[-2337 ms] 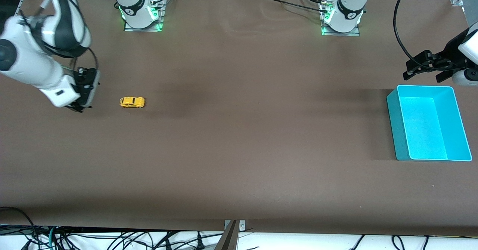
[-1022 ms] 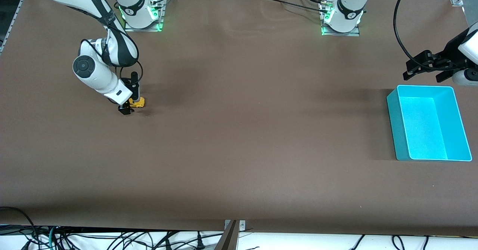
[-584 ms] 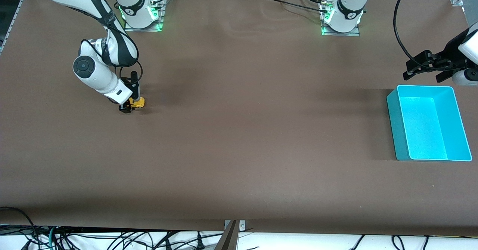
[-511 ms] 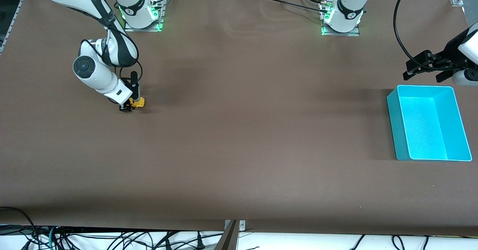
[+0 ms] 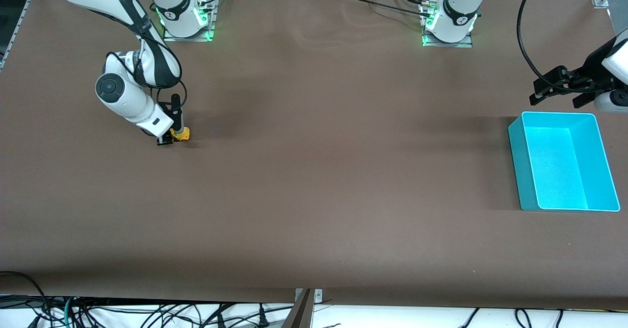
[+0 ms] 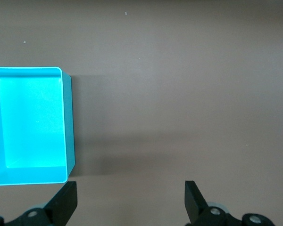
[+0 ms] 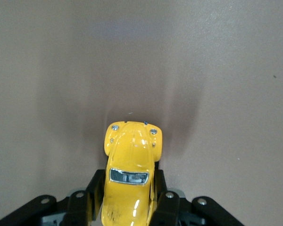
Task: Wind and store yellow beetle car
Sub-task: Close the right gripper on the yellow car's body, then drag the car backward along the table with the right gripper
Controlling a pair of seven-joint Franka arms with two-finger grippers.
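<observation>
Your right hand (image 5: 169,138) is down at the tabletop (image 5: 314,181), near the right arm's end, and its fingers (image 7: 166,207) are clamped on both sides of the car (image 7: 130,176). The car sits on the tabletop with its rounded nose sticking out past the fingertips. Your left hand (image 5: 557,88) waits with its fingers (image 6: 194,200) spread wide and nothing between them, hanging over bare tabletop just beside the bin (image 5: 564,205). The bin stands at the left arm's end, well apart from the car.
</observation>
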